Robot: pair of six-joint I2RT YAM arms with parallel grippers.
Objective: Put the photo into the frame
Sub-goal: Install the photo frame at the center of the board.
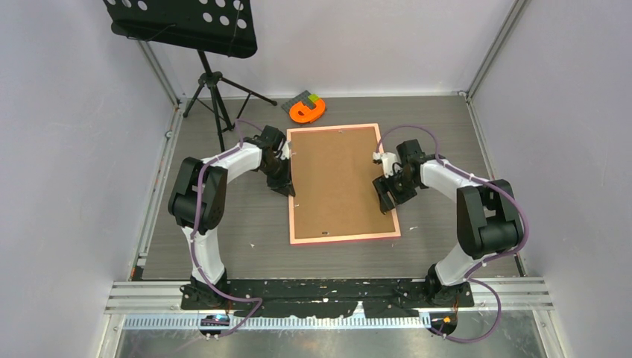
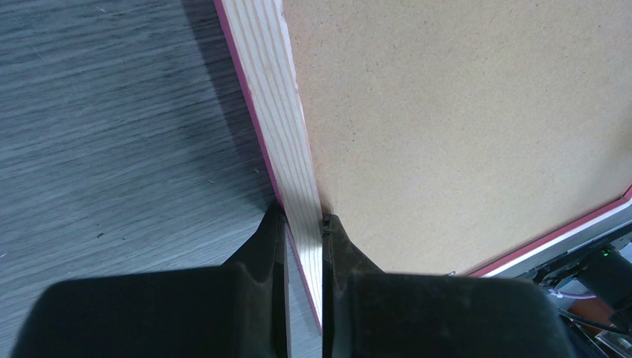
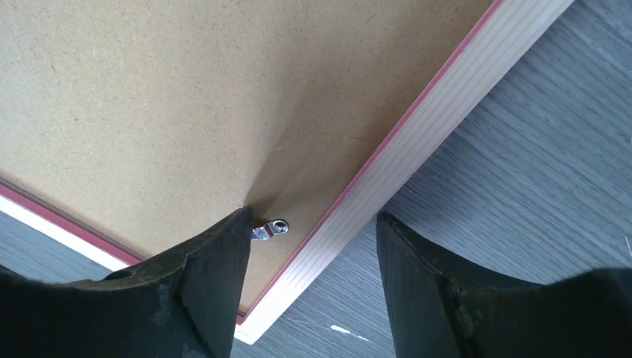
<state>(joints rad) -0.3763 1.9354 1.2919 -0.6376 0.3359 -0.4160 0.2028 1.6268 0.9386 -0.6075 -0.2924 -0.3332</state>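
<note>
While the frame (image 1: 339, 239) lies face down in the middle of the table (image 1: 447, 127), each arm works one of its long sides. At the far left a black music stand (image 1: 182, 26) stands clear of the work. The left hand (image 2: 302, 220) is closed tight on the frame's left rail, one finger on the outer edge and the other on the inner side against the brown backing board (image 1: 339, 179). This grip probably serves to pin the frame so it cannot slide. The backing board fills the whole opening, so the photo is not visible in any view. I cannot tell whether it already lies under the board. Beyond the frame's far edge sits a small orange tape-like object (image 1: 308, 112), well apart from both arms. On the right, the right hand (image 3: 313, 216) is spread wide and holds nothing. It straddles the right rail, with its inner finger just beside a small metal turn clip (image 3: 270, 229) on the board and its outer finger over bare table. That placement suggests the clip is its target, to lock or release the backing.
</note>
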